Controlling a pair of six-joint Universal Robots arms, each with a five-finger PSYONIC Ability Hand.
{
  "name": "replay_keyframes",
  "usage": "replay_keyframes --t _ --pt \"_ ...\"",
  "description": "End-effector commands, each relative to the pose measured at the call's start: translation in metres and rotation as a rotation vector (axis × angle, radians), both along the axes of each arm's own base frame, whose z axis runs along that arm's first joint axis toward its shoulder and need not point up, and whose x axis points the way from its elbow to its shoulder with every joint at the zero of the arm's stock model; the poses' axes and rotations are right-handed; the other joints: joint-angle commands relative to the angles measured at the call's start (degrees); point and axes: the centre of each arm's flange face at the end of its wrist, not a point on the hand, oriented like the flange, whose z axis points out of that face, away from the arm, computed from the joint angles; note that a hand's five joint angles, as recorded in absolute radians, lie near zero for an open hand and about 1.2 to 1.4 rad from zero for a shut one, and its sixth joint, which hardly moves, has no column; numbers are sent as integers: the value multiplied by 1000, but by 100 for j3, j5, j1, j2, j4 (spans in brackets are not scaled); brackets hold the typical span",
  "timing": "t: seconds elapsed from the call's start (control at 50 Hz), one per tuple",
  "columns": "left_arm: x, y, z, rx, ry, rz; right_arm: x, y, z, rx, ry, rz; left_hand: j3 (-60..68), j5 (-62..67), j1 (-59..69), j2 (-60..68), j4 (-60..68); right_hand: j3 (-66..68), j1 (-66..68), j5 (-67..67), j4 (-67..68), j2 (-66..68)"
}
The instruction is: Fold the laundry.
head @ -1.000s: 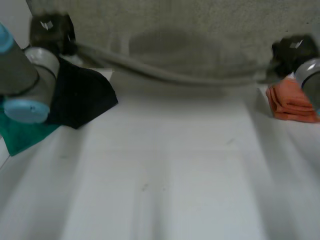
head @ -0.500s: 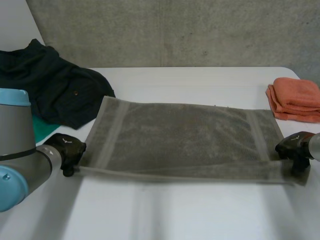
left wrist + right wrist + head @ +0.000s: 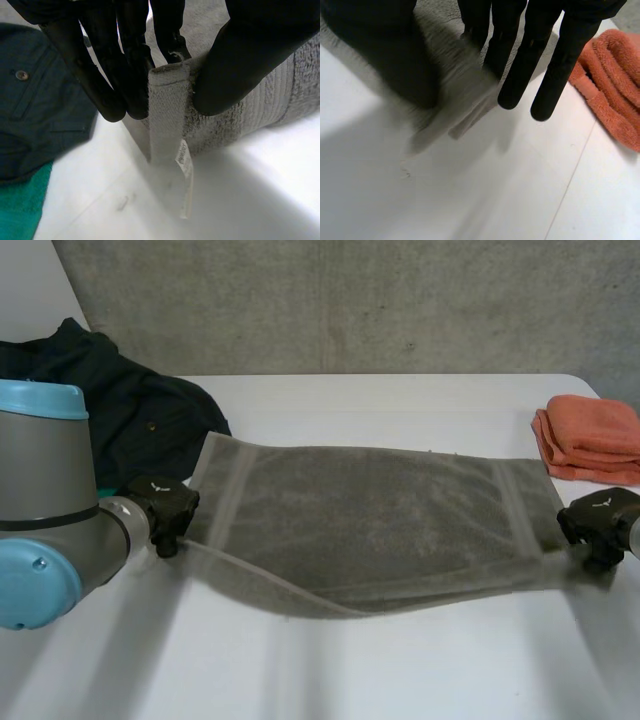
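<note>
The white table (image 3: pixel 400 670) carries one grey towel (image 3: pixel 370 520) spread lengthwise across its middle. The far long edge lies flat, while the near long edge is raised at both ends and sags to the tabletop between them. That shape fits a fold of the near edge over to the far one, probably just starting.

A dark garment (image 3: pixel 150 420) is heaped just beyond the towel's left end, with a green cloth (image 3: pixel 20 210) under it. A folded orange towel (image 3: pixel 590 440) sits beyond the right end, parked clear of the working area.

The left hand (image 3: pixel 165 512) pinches the near left corner between thumb and fingers, and the hem stands upright in the grip. The right hand (image 3: pixel 598 520) appears to clamp the near right corner the same way, with two fingers reaching straight past the cloth.

A small label (image 3: pixel 184 160) hangs from the left corner.

Bare table lies ahead of the far edge, so the carry-over looks unobstructed. The dark heap crowds the left end.
</note>
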Motion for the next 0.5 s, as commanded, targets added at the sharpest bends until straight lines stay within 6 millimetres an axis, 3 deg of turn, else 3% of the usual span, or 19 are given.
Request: replay_keyframes --t 0.02,0.14,0.2,0.26,0.46,0.5 --pt "-8 -30 2 -78 21 8 -1 -12 5 -78 -22 -2 1183 1334 1350 1127 1141 1744 1725 1850 1762 1697" --pt "-19 -76 6 -216 62 33 9 -38 4 -123 -72 -27 1183 1334 1350 1127 1141 1744 1725 1850 1762 1697" --pt "-32 -104 10 -299 92 30 13 -55 1 -137 -90 -86 1183 1334 1350 1127 1141 1744 1725 1850 1762 1697" --pt "-45 -121 8 -345 106 23 18 -73 -3 -167 -91 -147 1183 1334 1350 1127 1141 1744 1725 1850 1762 1697" --pt "-68 -150 0 -456 101 25 40 -103 -10 -262 -97 -136 1183 1334 1350 1127 1141 1744 1725 1850 1762 1697" --pt "-70 -153 -3 -471 92 17 43 -106 -11 -275 -94 -130 1183 1334 1350 1127 1141 1071 1053 1177 1090 1025"
